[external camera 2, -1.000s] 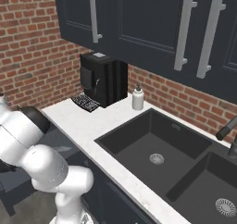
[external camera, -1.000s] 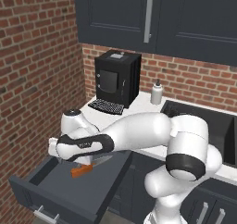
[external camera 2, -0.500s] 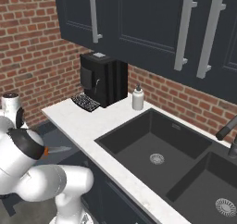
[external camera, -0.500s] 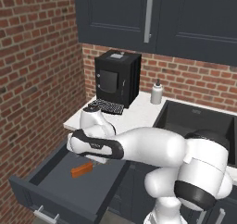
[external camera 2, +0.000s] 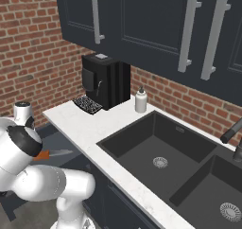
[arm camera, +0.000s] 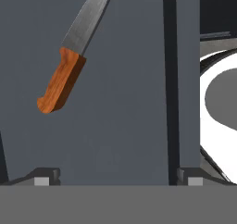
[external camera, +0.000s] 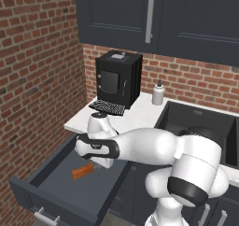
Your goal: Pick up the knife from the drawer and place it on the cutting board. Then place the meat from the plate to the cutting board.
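Observation:
The knife [arm camera: 61, 81] lies flat on the floor of the open dark grey drawer [arm camera: 120, 116], its orange-brown handle near me and its silver blade [arm camera: 88, 19] pointing away. My gripper [arm camera: 118, 177] hangs above the drawer floor, open, with nothing between its fingertips [arm camera: 46, 177]. The knife is up and to the left of them in the hand view. In the left base view the knife [external camera: 82, 170] lies in the drawer [external camera: 56, 192] just beside my lowered hand. The knife [external camera 2: 51, 154] also peeks out past my arm in the right base view. The cutting board, plate and meat are out of view.
A black coffee machine [external camera: 118, 79] and a small white bottle [external camera: 158, 93] stand on the white counter [external camera: 135, 117] behind the drawer. A dark double sink [external camera 2: 160, 147] with a faucet [external camera 2: 234, 138] lies to the right. A brick wall [external camera: 32, 80] closes the left side.
My arm has swung round and folded lower over the open drawer, bringing the hand down beside the knife. The knife has not moved.

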Robot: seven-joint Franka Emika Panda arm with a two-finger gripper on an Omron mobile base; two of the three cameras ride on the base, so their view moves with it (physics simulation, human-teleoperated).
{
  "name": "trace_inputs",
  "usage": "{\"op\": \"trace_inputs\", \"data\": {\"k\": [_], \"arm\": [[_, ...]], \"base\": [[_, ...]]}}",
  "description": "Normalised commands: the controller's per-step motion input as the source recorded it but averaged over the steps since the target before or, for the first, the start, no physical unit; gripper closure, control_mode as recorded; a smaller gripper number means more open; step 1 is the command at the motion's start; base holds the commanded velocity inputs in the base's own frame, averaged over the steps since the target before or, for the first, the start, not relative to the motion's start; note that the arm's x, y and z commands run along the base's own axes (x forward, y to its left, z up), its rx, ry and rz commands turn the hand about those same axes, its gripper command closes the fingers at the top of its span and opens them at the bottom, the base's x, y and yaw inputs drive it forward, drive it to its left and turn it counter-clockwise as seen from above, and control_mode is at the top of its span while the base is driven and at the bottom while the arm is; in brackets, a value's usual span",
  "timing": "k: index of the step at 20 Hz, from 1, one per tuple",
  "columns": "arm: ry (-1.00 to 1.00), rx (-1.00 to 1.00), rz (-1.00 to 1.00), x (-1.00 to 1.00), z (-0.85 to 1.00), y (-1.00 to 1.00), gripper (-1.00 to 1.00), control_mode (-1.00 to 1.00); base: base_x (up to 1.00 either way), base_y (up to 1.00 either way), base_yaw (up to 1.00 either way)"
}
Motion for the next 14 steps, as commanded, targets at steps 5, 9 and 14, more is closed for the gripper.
{"op": "trace_inputs", "data": {"k": [5,9,14], "arm": [[0.01,-0.02,-0.07,0.37,-0.12,0.0,-1.0,-1.0],[0.09,-0.01,-0.03,0.4,-0.05,0.0,-1.0,-1.0],[0.07,-0.02,0.0,0.38,-0.18,0.0,-1.0,-1.0]], "base": [[0.0,0.0,0.0],[0.0,0.0,0.0],[0.0,0.0,0.0]]}}
